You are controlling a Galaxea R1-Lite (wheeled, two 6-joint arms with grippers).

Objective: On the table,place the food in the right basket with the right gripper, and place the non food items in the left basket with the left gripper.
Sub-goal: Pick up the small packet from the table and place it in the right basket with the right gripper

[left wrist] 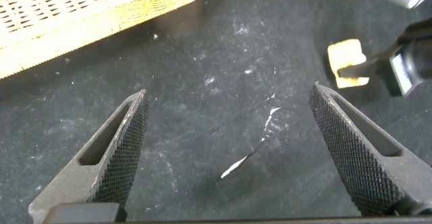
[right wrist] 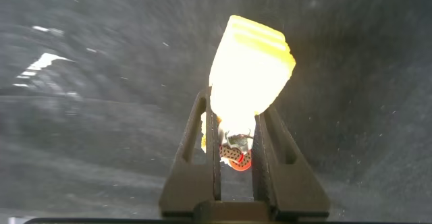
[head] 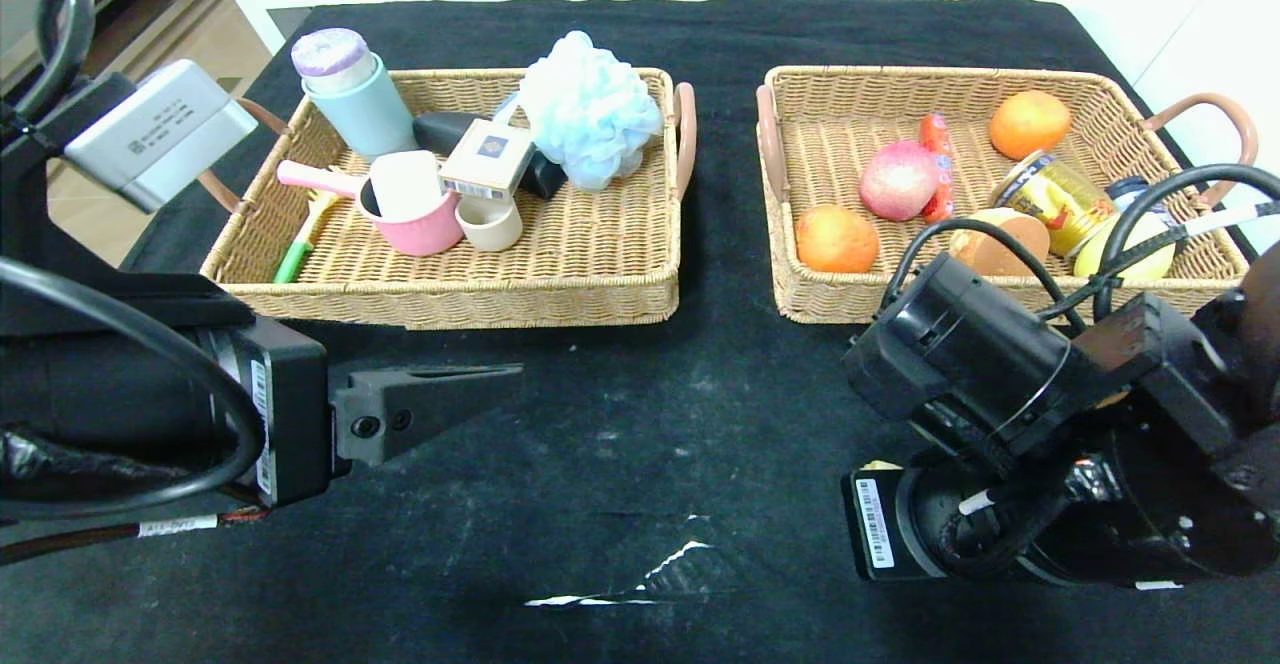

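Observation:
My right gripper [right wrist: 234, 110] is shut on a yellow cake-like food piece [right wrist: 251, 61] with a red strawberry-like bit between the fingers, low over the black table. In the head view the right arm [head: 960, 364] points down in front of the right basket [head: 820, 309], and only a yellow edge of the piece [head: 880, 465] shows. It also shows in the left wrist view [left wrist: 347, 62]. My left gripper [left wrist: 229, 106] is open and empty above bare cloth, in front of the left basket [head: 450, 306].
The left basket holds a teal bottle [head: 350, 94], a blue bath pouf [head: 590, 109], a pink cup [head: 415, 209], a small box [head: 488, 156] and a beige cup [head: 490, 224]. The right basket holds oranges [head: 1028, 124], a peach [head: 898, 179], a can [head: 1055, 199] and bread [head: 1005, 239].

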